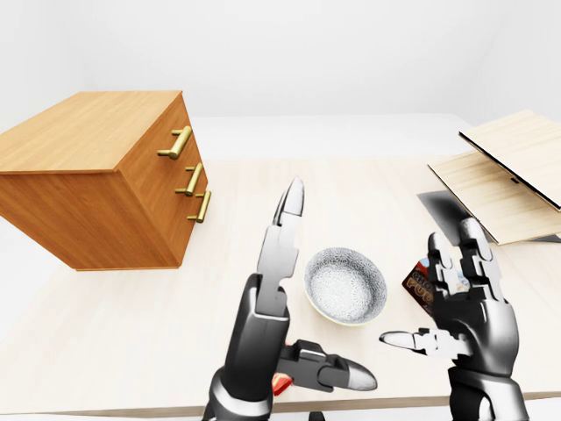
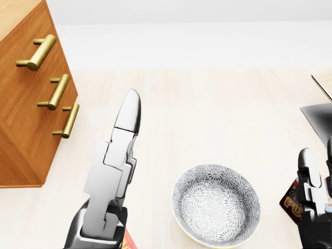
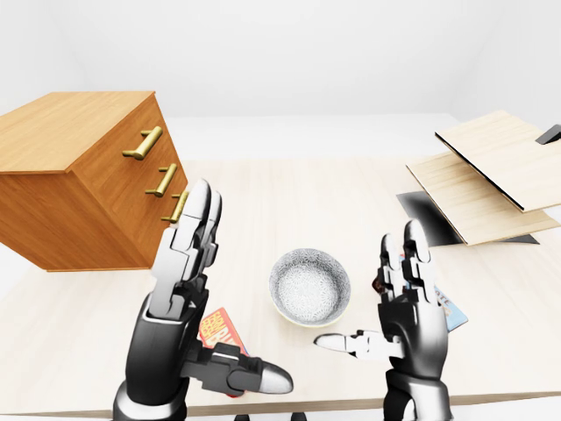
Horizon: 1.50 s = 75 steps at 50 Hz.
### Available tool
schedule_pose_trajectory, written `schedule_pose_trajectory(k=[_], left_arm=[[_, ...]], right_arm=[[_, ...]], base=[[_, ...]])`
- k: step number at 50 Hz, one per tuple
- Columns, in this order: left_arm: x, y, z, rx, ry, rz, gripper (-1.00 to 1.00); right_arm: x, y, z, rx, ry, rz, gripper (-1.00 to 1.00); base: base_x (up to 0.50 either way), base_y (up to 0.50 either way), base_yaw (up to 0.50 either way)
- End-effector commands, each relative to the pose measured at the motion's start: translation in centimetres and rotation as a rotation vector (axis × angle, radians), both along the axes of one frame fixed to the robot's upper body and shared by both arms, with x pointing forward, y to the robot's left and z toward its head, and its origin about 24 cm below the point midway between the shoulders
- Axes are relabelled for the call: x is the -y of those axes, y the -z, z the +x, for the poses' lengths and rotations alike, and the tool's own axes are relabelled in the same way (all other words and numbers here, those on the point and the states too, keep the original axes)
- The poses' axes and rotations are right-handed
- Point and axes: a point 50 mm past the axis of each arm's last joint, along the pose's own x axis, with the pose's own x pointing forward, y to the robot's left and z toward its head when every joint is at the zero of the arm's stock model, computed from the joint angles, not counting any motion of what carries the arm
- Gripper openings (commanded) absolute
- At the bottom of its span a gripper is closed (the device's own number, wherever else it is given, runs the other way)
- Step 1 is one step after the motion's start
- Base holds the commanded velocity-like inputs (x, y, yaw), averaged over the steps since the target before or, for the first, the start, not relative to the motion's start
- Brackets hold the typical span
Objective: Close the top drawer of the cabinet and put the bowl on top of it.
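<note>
A wooden cabinet (image 1: pixel 96 189) stands on the table (image 1: pixel 114 333) at the left of the left-eye view. Its three brass handles (image 1: pixel 175 142) face right, and all three drawer fronts look flush. A grey patterned bowl (image 1: pixel 344 285) sits upright on the table between my two hands. My left hand (image 3: pixel 245 285) is open just left of the bowl, fingers straight up and thumb stretched low toward the right. On the bowl's right, my right hand (image 1: pixel 425 285) is open too, thumb pointing at the bowl. Neither hand touches the bowl.
Pale wooden boards (image 1: pixel 508 175) lie stacked at the right over a dark flat sheet (image 1: pixel 443 210). A colourful packet (image 1: pixel 419 282) lies behind my right hand, and a red-orange one (image 3: pixel 217 331) under my left hand. The table's near edge (image 1: pixel 131 408) runs along the bottom.
</note>
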Motion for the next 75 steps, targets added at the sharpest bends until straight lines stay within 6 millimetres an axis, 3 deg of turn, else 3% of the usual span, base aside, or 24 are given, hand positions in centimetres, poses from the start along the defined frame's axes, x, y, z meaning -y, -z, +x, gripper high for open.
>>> schedule_pose_trajectory(k=[1,12,22,33,39,55,75], left_arm=[[1.2,-1.0,-0.8,0.087,0.008,0.023,1.00],[2.1,-1.1,-0.9,0.110,0.023,0.050,1.00],[3.2,-3.4,-1.7,0.264,0.032,0.115,1.00],[4.7,-2.9,0.5,0.262,-0.058,0.233,1.00],[5.4,-2.8,0.7,0.272,-0.107,0.247,1.00],[7.2,1.9,2.2,0.177,-0.187,0.400,1.00],[7.2,4.3,2.4,0.220,-0.333,0.519,1.00]], right_arm=[[0.9,-0.6,0.0,0.021,0.032,0.017,1.00],[1.4,-0.6,0.4,0.018,0.046,0.028,1.00],[1.7,-0.9,0.0,0.025,0.044,0.038,1.00],[2.0,-1.0,0.0,0.028,0.050,0.045,1.00],[2.1,-1.1,-0.1,0.030,0.053,0.047,1.00],[2.2,-1.2,-0.1,0.029,0.053,0.051,1.00],[2.1,-1.2,-0.2,0.031,0.050,0.049,1.00]], base=[[0.00,0.00,0.00],[0.00,0.00,0.00],[0.00,0.00,0.00],[0.00,0.00,0.00],[0.00,0.00,0.00],[0.00,0.00,0.00],[0.00,0.00,0.00]])
